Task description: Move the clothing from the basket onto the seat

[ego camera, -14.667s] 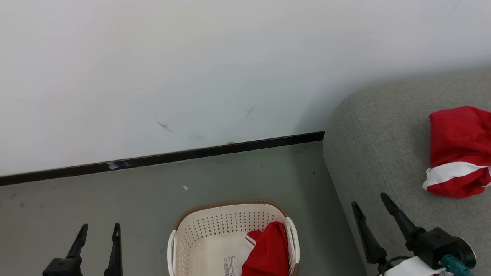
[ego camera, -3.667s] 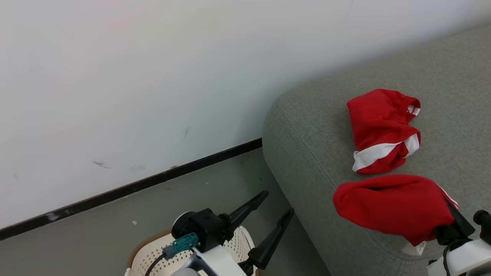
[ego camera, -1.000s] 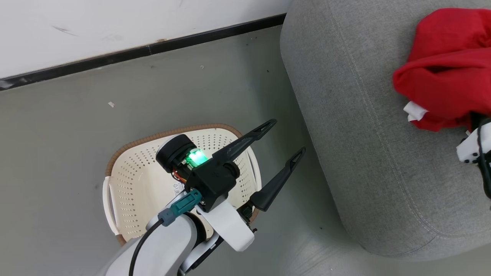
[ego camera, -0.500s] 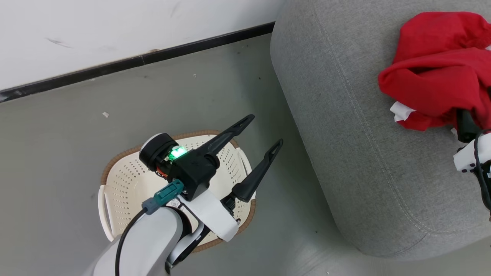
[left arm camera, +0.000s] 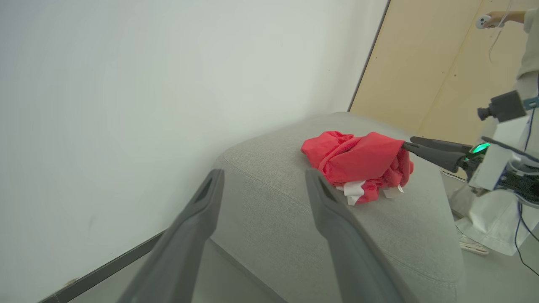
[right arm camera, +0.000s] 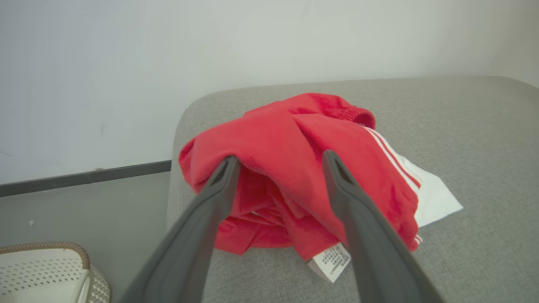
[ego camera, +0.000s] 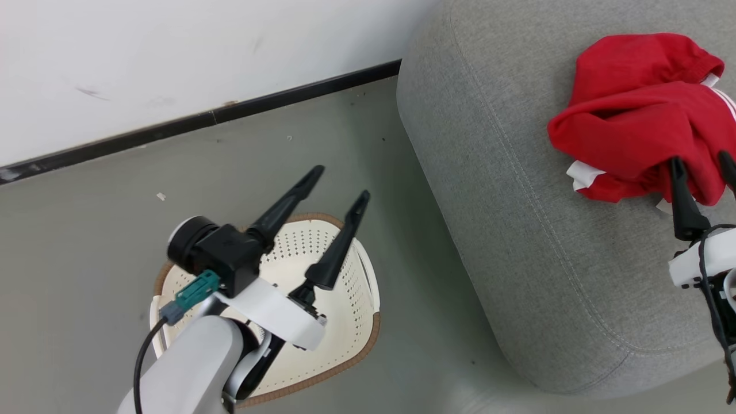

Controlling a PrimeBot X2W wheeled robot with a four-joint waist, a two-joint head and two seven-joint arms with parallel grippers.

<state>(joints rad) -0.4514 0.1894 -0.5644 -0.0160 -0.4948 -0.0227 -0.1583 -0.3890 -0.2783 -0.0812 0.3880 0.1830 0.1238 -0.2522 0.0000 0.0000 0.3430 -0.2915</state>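
Right gripper (right arm camera: pixel 281 160) has just let go: a second ago it was clamped on the red fabric, now its fingers stand wide apart with nothing pinched between them. The tips are at the near edge of the clothing (ego camera: pixel 632 132). One of them looks tucked under a fold, but we cannot tell whether it actually touches. Both red pieces now lie in one heap on the seat (ego camera: pixel 517 201), near its rounded corner and clear of the edge. White bands show on one side and a small white tag (right arm camera: pixel 330 261) pokes out at the front. We judge the second drop as done, so the transfer looks finished, and what is left is backing the right arm straight out without snagging that fold. Left gripper (ego camera: pixel 340 183) is spread wide too, holds nothing and hovers over the basket (ego camera: pixel 368 276), pointing toward the seat. The basket sits on the floor (ego camera: pixel 86 241) beside the seat, not touching it. The part of its inside that we see is bare cream plastic with no red in it. The left arm hides the rest, so we cannot fully confirm it is empty from this moment alone.
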